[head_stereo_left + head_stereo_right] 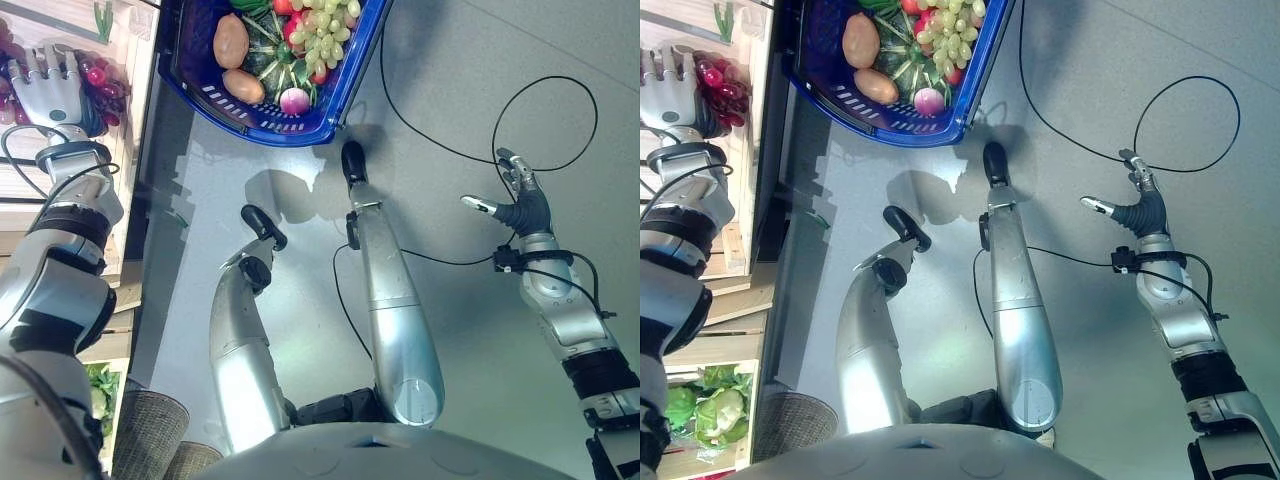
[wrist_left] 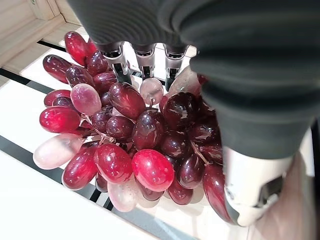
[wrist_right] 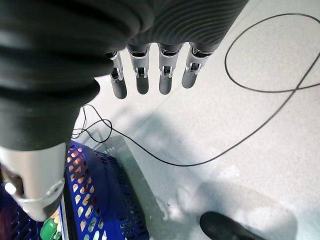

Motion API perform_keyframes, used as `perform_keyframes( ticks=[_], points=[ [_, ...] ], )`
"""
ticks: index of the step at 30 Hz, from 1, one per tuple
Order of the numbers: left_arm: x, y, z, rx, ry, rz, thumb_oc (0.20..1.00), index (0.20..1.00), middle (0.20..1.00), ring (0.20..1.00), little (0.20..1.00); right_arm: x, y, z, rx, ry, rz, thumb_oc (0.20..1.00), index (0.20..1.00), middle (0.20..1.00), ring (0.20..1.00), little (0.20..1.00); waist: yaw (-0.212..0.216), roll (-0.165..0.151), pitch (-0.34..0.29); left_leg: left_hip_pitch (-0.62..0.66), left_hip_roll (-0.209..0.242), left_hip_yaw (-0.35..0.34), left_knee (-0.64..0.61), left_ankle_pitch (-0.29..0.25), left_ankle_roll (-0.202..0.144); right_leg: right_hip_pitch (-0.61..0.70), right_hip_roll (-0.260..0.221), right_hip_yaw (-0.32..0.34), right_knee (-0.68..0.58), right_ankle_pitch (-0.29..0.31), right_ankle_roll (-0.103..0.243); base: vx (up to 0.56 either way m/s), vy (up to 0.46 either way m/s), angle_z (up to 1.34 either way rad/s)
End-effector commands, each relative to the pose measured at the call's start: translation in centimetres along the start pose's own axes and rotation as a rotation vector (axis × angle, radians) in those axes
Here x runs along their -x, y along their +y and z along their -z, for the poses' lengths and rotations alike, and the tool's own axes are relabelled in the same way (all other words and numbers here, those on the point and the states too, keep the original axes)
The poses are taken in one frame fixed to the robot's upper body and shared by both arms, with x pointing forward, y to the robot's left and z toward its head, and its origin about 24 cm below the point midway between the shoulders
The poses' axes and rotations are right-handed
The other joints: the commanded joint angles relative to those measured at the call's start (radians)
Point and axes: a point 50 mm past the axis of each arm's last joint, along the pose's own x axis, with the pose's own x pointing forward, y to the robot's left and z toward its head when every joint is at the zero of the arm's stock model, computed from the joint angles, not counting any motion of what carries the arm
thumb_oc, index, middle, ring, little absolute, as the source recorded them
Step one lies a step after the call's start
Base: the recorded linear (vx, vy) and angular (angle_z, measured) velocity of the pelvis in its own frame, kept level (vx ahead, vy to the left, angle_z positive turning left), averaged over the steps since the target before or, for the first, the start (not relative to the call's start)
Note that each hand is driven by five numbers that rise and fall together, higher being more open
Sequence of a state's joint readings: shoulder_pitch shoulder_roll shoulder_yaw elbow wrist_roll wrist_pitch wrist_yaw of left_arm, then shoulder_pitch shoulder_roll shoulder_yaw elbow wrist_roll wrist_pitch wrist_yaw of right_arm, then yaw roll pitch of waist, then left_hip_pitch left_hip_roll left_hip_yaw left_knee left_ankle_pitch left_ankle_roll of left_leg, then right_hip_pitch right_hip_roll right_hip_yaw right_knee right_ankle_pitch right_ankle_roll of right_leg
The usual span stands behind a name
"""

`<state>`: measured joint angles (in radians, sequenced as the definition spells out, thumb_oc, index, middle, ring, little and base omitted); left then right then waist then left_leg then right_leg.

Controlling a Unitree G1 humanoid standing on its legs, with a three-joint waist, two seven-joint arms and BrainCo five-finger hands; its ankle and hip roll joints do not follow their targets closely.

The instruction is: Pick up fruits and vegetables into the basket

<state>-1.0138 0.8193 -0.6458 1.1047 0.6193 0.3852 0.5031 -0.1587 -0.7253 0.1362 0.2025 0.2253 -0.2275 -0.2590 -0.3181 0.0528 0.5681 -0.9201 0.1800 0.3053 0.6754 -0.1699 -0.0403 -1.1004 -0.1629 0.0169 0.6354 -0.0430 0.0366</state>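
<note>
Shop-like setup: wooden produce crates, blue basket.

Red grape bunch: glossy dark-red to pale pink berries on thin stems, lying on pale wooden slatted shelf at scene's left.

Blue basket: perforated plastic walls, standing on grey floor beside shelf. Contents: green grape bunch against far side; two brownish potatoes, one nearer rim; dark green squash in middle; small pink-white radish near rim; red fruit partly hidden under green grapes.
</note>
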Motion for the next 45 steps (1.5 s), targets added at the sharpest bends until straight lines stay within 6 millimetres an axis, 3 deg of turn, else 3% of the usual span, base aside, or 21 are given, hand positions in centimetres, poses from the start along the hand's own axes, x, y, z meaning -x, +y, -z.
perform_keyframes(
  ticks=[1,15,17,24,29,30,33,41,45],
  points=[
    [1.6,-3.4,4.8,-0.149,0.171,0.159,1.000,1.000,1.000,1.000,1.000,0.3,0.0,-0.1,-0.019,-0.028,-0.010,1.000,1.000,1.000,1.000,1.000,-0.012,-0.021,-0.048,-0.075,0.006,-0.048,0.068,-0.059,-0.025,-0.011,0.009,0.041,-0.032,-0.020,0.067,0.00,0.000,0.00],
    [1.2,-0.7,5.6,-0.556,0.215,-0.074,1.000,1.000,1.000,1.000,1.000,-0.2,0.3,-0.1,-0.046,-0.043,0.024,1.000,1.000,1.000,1.000,1.000,-0.003,-0.032,-0.048,-0.146,-0.001,-0.073,0.103,-0.076,-0.017,-0.064,0.021,0.039,-0.025,-0.010,0.059,0.00,0.001,0.00],
    [1.2,-0.7,5.5,-0.582,0.211,-0.056,0.200,0.200,0.200,0.200,0.200,-0.2,0.3,0.0,-0.053,-0.046,0.029,1.000,1.000,1.000,1.000,1.000,-0.002,-0.032,-0.048,-0.154,-0.003,-0.077,0.106,-0.078,-0.015,-0.070,0.021,0.038,-0.024,-0.009,0.059,0.00,0.000,0.00],
    [2.0,-1.9,4.4,-0.510,0.139,-0.062,0.200,0.200,0.200,0.200,0.200,0.2,0.5,0.1,-0.055,-0.063,0.018,1.000,1.000,1.000,1.000,1.000,0.008,-0.033,-0.048,-0.138,-0.009,-0.087,0.101,-0.080,-0.013,-0.048,0.017,0.034,-0.026,-0.010,0.063,0.00,0.002,-0.02],
    [2.6,-2.9,4.1,-0.289,0.118,-0.070,0.200,0.200,0.200,0.200,0.200,0.8,0.5,0.2,-0.041,-0.077,0.006,1.000,1.000,1.000,1.000,1.000,0.018,-0.035,-0.048,-0.094,-0.012,-0.088,0.081,-0.073,-0.016,-0.001,0.005,0.022,-0.036,-0.012,0.069,0.00,0.000,0.00],
    [2.9,-3.5,3.7,-0.075,0.138,-0.065,0.200,0.200,0.200,0.200,0.200,1.1,0.7,0.1,-0.037,-0.082,-0.002,1.000,1.000,1.000,1.000,1.000,0.025,-0.037,-0.048,-0.064,-0.013,-0.089,0.070,-0.068,-0.017,0.030,-0.001,0.015,-0.042,-0.014,0.071,0.01,0.000,0.05],
    [3.0,-4.0,3.5,0.293,0.203,-0.010,0.200,0.200,0.200,0.200,0.200,1.6,0.8,0.1,-0.036,-0.087,-0.013,1.000,1.000,1.000,1.000,1.000,0.039,-0.041,-0.048,-0.008,-0.014,-0.091,0.054,-0.063,-0.019,0.090,-0.015,-0.001,-0.057,-0.017,0.077,0.01,-0.017,0.07],
    [4.3,-4.7,2.9,1.074,0.239,0.076,0.200,0.200,0.200,0.200,0.200,2.2,1.2,-0.4,-0.004,-0.092,-0.038,1.000,1.000,1.000,1.000,1.000,0.079,-0.052,-0.048,0.167,-0.025,-0.100,-0.017,-0.035,-0.024,0.280,-0.036,-0.045,-0.106,-0.025,0.084,0.01,-0.024,0.09],
    [6.1,-4.4,1.9,1.421,0.146,0.098,0.200,0.200,0.200,0.200,0.200,2.2,1.2,-1.1,0.066,-0.080,-0.075,1.000,1.000,1.000,1.000,1.000,0.110,-0.054,-0.048,0.281,-0.040,-0.110,-0.071,-0.022,-0.023,0.406,-0.044,-0.065,-0.145,-0.029,0.088,0.01,-0.029,0.06]
  ],
)
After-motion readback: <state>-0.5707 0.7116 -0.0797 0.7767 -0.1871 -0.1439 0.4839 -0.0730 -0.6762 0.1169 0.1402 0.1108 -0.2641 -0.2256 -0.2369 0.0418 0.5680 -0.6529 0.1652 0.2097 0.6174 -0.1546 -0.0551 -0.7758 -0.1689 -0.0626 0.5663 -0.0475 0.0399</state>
